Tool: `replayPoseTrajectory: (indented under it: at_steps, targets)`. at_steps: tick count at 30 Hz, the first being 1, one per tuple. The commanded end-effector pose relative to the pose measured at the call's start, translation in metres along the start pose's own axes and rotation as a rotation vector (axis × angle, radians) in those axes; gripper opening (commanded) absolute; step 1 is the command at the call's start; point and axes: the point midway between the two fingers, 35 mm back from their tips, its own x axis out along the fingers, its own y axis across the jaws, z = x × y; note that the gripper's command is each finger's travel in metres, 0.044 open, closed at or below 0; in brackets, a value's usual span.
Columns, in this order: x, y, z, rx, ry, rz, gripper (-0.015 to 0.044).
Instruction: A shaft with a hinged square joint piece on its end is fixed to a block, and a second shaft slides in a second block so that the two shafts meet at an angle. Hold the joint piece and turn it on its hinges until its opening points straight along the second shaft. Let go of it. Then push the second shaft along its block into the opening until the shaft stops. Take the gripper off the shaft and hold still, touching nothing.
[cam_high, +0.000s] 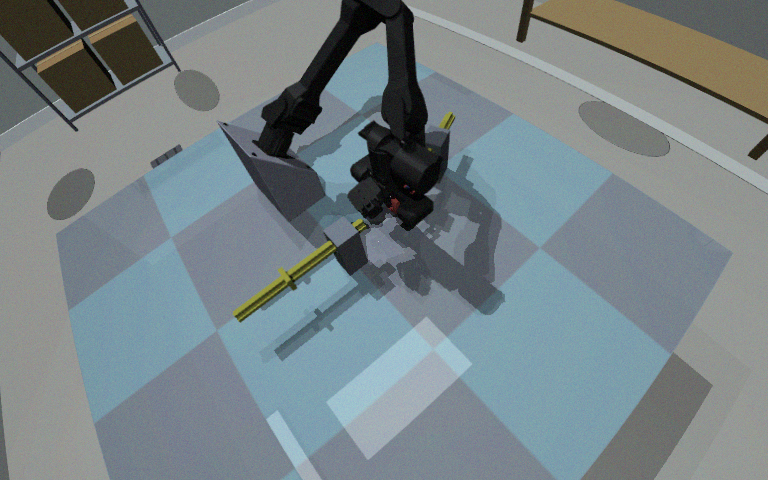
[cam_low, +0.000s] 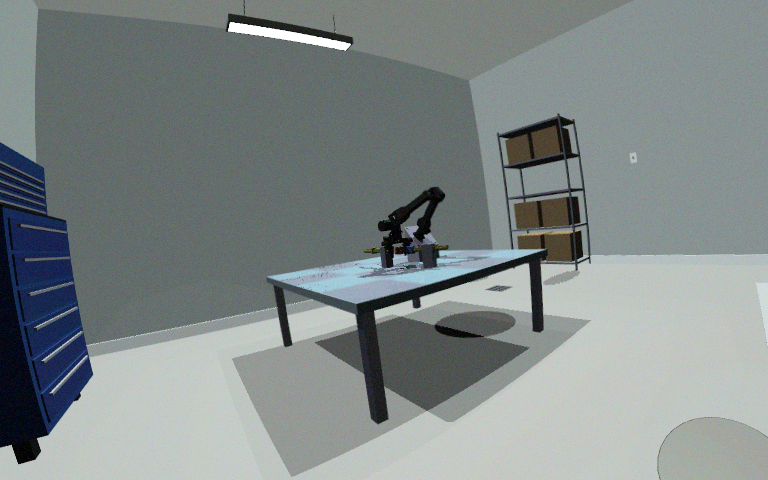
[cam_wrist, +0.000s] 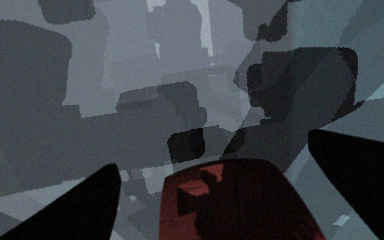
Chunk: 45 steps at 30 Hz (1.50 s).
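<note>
The red joint piece sits between the spread fingers of my gripper. My gripper is open, with gaps between the red piece and both fingers in the wrist view. The direction of its opening is hidden. A long yellow shaft with a small crosspiece runs through a grey block; its inner end shows just beyond the block, close to the gripper. The other yellow shaft sticks out behind its block, mostly hidden by the arm.
The grey wedge-shaped arm mount stands beside the collared shaft's block. The arm arches over the blocks. The checkered table top bears dark shadows and bright light patches. Shelving and a blue cabinet stand away from the table.
</note>
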Motion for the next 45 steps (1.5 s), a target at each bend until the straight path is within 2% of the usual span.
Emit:
replayPoseTrajectory:
  at_steps: [1, 4, 12, 45]
  targets:
    - [-0.012, 0.0, 0.002, 0.0, 0.06, -0.001, 0.044]
    - [-0.025, 0.001, 0.003, 0.0, 0.13, 0.006, 0.044]
    - [-0.027, 0.001, 0.002, -0.022, 0.132, 0.012, 0.044]
    - [-0.123, 0.009, 0.003, -1.132, 0.005, 0.027, 0.044]
